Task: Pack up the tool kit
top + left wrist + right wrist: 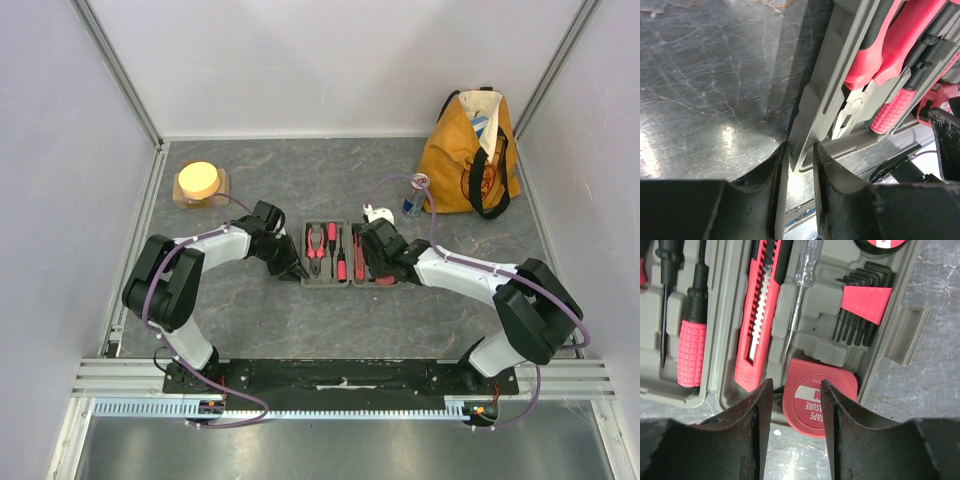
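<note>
Tool kit (339,256), lying open at the centre of the table (250,330). At its 9 o'clock my left gripper (800,150), forearm angled low, is closing on the case rim with narrow-set jaws. At 3 o'clock my right gripper (795,387) hovers, jaws parted and empty, over the red tape measure (812,407).

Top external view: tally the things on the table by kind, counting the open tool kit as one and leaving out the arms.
tool kit: 1
orange tote bag: 1
can: 1
round yellow-topped object: 1
Total: 4
</note>
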Tool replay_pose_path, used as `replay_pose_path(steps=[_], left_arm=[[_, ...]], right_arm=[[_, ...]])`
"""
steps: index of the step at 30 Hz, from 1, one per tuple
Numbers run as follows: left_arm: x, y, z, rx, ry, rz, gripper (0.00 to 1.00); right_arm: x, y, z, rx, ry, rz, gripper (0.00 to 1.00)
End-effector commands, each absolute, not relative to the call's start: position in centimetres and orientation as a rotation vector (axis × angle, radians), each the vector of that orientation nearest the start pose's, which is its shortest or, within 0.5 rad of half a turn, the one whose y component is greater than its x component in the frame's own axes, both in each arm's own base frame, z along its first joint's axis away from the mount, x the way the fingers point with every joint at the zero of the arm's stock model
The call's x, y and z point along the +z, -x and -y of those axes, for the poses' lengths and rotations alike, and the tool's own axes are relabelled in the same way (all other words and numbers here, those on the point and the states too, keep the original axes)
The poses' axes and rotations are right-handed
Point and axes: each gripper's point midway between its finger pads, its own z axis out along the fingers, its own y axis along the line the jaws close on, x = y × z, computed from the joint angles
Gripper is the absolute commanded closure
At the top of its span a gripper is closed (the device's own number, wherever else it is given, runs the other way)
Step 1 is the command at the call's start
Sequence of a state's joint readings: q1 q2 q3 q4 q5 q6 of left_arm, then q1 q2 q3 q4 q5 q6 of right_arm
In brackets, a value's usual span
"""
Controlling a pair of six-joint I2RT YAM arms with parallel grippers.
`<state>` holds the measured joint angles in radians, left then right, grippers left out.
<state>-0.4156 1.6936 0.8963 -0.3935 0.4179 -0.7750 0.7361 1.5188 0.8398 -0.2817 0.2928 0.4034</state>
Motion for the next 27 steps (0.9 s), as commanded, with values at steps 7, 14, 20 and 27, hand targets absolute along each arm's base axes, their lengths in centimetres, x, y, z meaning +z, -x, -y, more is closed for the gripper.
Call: replay_pose_path(steps=[7,14,20,27], left_arm=[[0.4,-25.4,20.7,-0.586,0.456,-2.953,0.75],[0.2,-25.3,20.6,-0.579,0.457,-2.960,0.77],[0.0,-25.1,20.9,-0.599,0.418,-2.983,0.77],[-0.6,-24.6,21.0,-0.599,0.398,-3.020,0.77]], right_arm=[[8.0,-26.9,-19.7,0.071,0.324,-2.495,0.46],[7.7,-25.5,-19.1,0.074,0.392,-2.527,0.60],[5.6,-24.9,-19.4,0.093,0.484,-2.557,0.62],[4.0,-24.2,-19.4,0.092,0.536,-2.596,0.65]])
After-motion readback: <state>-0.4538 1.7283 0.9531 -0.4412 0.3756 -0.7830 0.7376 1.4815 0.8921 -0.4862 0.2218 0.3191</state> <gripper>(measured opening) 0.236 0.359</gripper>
